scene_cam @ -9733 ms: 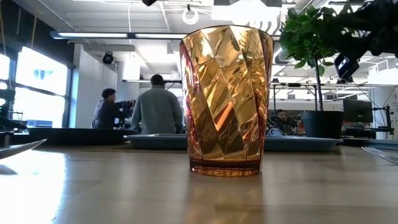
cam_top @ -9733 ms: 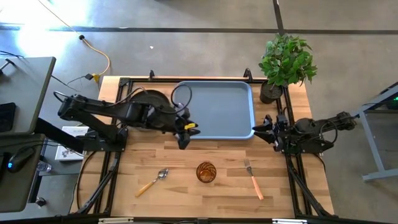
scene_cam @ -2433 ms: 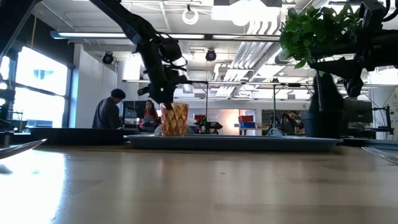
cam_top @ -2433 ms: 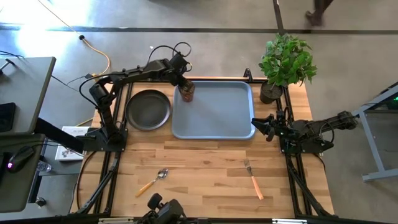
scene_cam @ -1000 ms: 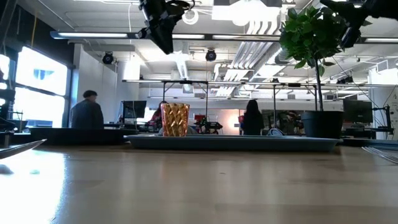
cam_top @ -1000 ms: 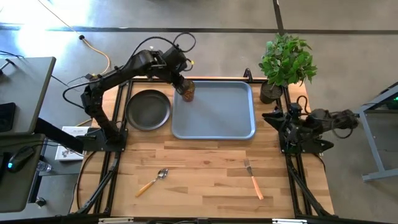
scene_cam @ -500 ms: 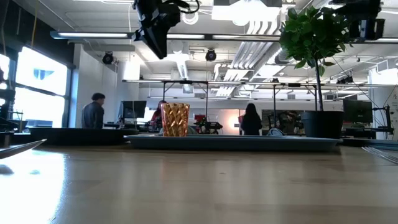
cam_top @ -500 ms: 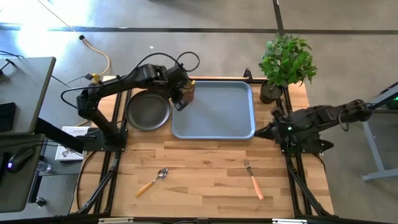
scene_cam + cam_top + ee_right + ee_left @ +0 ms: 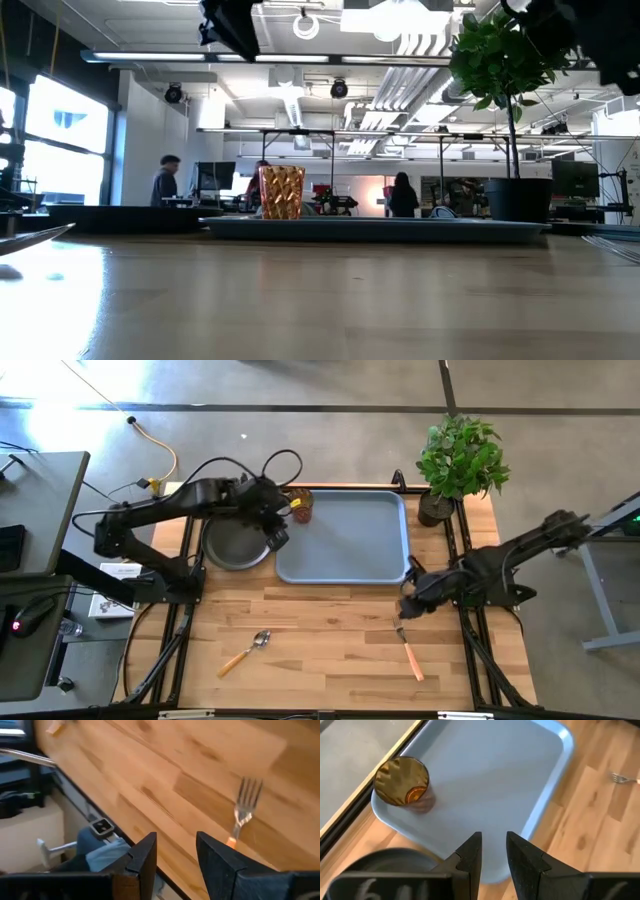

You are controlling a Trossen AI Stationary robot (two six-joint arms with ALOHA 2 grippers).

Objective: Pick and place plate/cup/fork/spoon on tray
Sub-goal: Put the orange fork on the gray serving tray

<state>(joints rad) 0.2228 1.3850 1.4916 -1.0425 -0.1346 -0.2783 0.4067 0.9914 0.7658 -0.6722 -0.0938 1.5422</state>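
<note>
The amber cup point(image 9: 300, 507) stands upright on its base in the far left corner of the blue-grey tray point(image 9: 350, 555). The dark plate point(image 9: 232, 540) lies on the table left of the tray. My left gripper point(image 9: 275, 537) hangs open over the tray's left rim, between plate and cup point(image 9: 402, 780), with only the tray point(image 9: 485, 775) showing between its fingers. The fork point(image 9: 408, 645) lies flat near the right front, the spoon point(image 9: 246, 652) near the left front. My right gripper point(image 9: 407, 606) is open, tipped down above the fork's point(image 9: 245, 805) prong end, touching nothing.
A potted plant point(image 9: 458, 460) stands at the table's far right corner. Bare wooden table point(image 9: 330, 650) lies between spoon and fork. People stand in the room behind the table in the low view.
My left gripper has drawn back from above the cup toward the near edge and the plate; the cup stays standing on the tray. My right gripper has swung from the table's right edge toward the near edge and the fork, tipping downward and rolling.
</note>
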